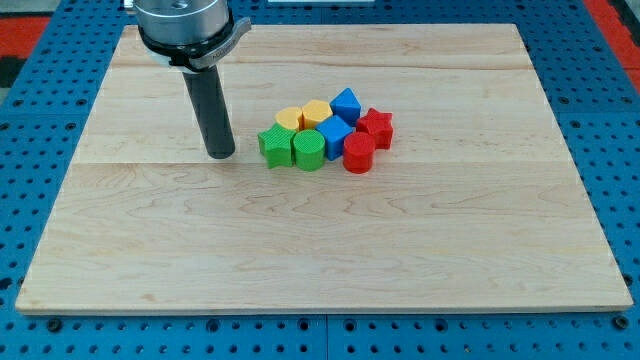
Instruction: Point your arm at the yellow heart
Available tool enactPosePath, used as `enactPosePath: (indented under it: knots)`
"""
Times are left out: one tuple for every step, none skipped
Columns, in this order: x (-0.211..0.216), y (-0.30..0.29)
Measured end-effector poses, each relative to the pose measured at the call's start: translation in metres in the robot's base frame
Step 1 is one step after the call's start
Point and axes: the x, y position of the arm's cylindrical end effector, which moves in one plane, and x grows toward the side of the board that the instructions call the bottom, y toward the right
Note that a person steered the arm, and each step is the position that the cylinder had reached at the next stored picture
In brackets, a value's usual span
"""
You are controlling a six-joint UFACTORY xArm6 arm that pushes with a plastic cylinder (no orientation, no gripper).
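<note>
Two yellow blocks sit at the top left of a tight cluster near the board's middle. The left one point(289, 118) looks heart-like; the other point(317, 113) looks like a rounded many-sided shape. Their exact shapes are hard to tell. My tip point(221, 154) rests on the board to the view's left of the cluster, a short gap from the green star block point(274, 145) and below-left of the yellow blocks. It touches no block.
The cluster also holds a green round block point(309, 151), a blue cube point(333, 135), a blue block point(346, 104), a red round block point(359, 154) and a red star block point(376, 127). The wooden board point(150, 240) lies on a blue pegboard.
</note>
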Motion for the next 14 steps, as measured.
enactPosePath:
  knots:
    - [0.000,0.017]
    - [0.000,0.043]
    - [0.000,0.062]
    - [0.000,0.049]
    - [-0.010,-0.004]
    - [-0.031,-0.042]
    - [-0.059,-0.037]
    - [-0.081,0.014]
    - [-0.096,0.070]
    - [-0.100,0.080]
    - [-0.100,0.078]
    - [-0.099,0.077]
    - [-0.101,0.057]
    - [-0.081,0.047]
